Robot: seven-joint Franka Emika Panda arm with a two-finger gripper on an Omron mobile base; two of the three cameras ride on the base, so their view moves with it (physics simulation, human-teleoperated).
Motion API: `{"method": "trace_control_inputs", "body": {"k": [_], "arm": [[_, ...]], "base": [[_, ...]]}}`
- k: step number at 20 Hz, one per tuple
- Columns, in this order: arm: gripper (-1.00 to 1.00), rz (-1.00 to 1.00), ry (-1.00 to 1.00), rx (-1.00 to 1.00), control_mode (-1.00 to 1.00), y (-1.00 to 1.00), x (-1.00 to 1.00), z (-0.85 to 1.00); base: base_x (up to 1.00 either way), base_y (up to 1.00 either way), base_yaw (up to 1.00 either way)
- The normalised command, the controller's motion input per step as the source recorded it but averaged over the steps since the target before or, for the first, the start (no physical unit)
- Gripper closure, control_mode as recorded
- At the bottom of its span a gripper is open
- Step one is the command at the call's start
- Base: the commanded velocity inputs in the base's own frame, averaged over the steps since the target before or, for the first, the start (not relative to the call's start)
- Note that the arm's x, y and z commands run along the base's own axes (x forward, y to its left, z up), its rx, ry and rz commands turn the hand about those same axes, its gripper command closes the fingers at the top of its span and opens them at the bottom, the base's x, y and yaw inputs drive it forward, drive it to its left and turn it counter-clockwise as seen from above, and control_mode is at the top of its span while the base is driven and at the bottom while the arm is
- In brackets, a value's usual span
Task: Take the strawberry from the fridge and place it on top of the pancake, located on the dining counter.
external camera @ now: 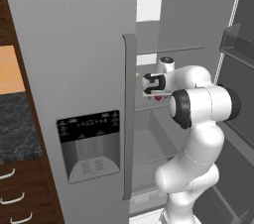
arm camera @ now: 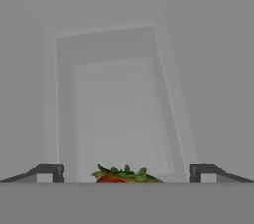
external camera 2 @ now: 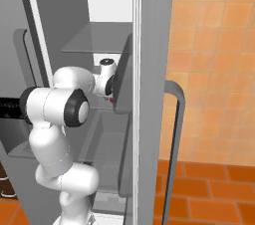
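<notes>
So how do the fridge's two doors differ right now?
The left fridge door is shut and faces the left base camera, while the right fridge door is swung open, edge-on in the right base view. The left one carries the black dispenser panel; the right one's outside shows none. The arm reaches in past the open door, fingers spread either side of the strawberry. Both doors are grey with long vertical handles.

- The fridge [external camera: 74,44] looked like matt grey metal, smooth all over; its dispenser panel [external camera: 89,141] was black and slightly glossy.
- The shelves [external camera 2: 97,40] looked like smooth clear glass.
- The arm [external camera: 198,134] was glossy white plastic with dark matt joints.
- The drawers [external camera: 20,188] were dark-brown wood with pale smooth handles.
- The strawberry [arm camera: 124,175] had shiny red skin and matt green leaves.
- The floor [external camera 2: 209,189] was orange tile.
</notes>
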Motion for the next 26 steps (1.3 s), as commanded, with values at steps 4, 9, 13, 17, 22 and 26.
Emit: {"method": "trace_control_inputs", "body": {"k": [4, 9, 13, 17, 22, 26], "arm": [[-1.0, -0.04, 0.0, 0.0, -1.0, 0.0, -0.12, -0.22], [1.0, -0.06, 0.0, 0.0, -1.0, 0.0, -0.18, -0.18], [1.0, -0.05, 0.0, 0.0, -1.0, 0.0, -0.16, -0.16], [1.0, -0.05, 0.0, 0.0, -1.0, 0.0, -0.16, -0.08], [1.0, -0.01, -0.03, 0.03, -1.0, 0.0, -0.69, 0.0], [1.0, 0.07, -0.11, 0.01, -1.0, 0.06, -1.0, 0.3]], "base": [[0.0, 0.0, 0.0], [0.0, 0.0, 0.0], [0.0, 0.0, 0.0], [0.0, 0.0, 0.0], [0.0, 0.0, 0.0], [0.0, 0.0, 0.0]]}}
